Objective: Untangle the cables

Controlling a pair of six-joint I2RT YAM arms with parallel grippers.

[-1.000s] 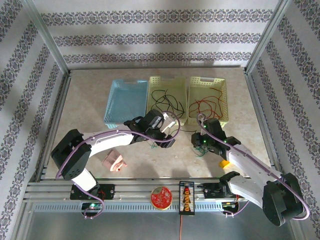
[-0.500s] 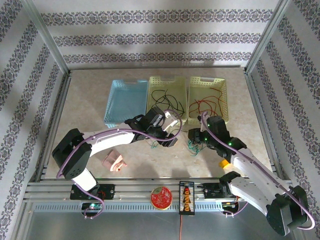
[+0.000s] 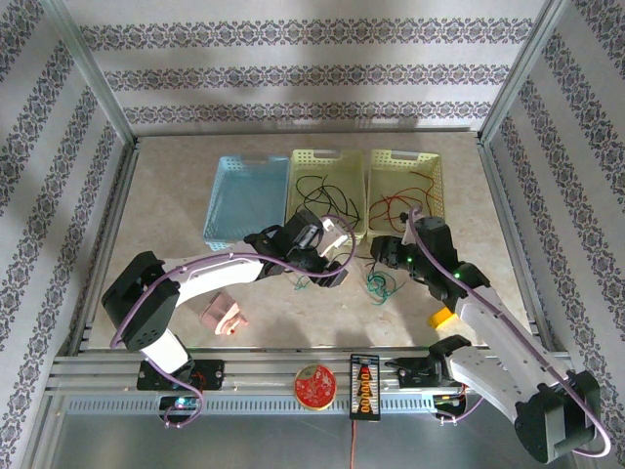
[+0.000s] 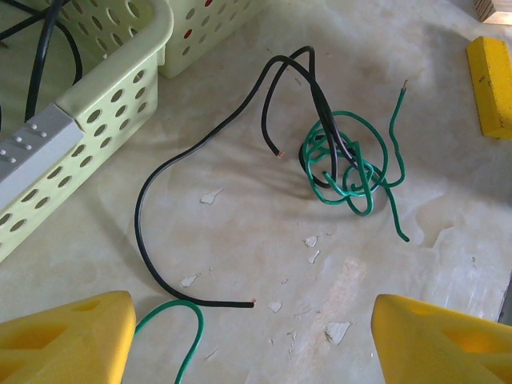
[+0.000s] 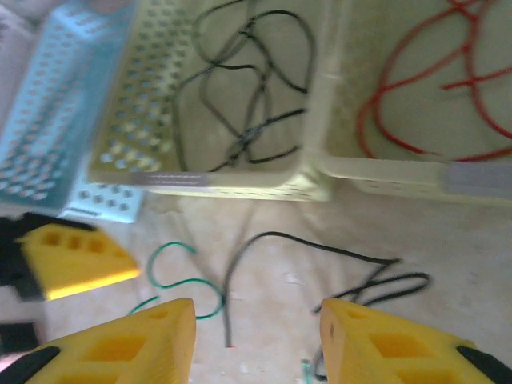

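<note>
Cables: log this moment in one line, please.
left claw open | right claw open | green-black tangle ungripped | black cables in middle basket | red cables in right basket

— What sort of place is this?
— A robotics lab cell. Silver aluminium frame posts [image 3: 93, 73] and striped floral wallpaper panels [image 3: 312, 73] box in a beige marbled worktop [image 3: 166, 195].
— What else shows it?
— A white left robot arm [image 3: 210, 272] and a white right robot arm [image 3: 493, 327] are bolted to a slotted aluminium rail [image 3: 264, 376] along the worktop's near edge. A pale blue perforated plastic basket [image 3: 249, 200] sits toward the far edge.
</note>
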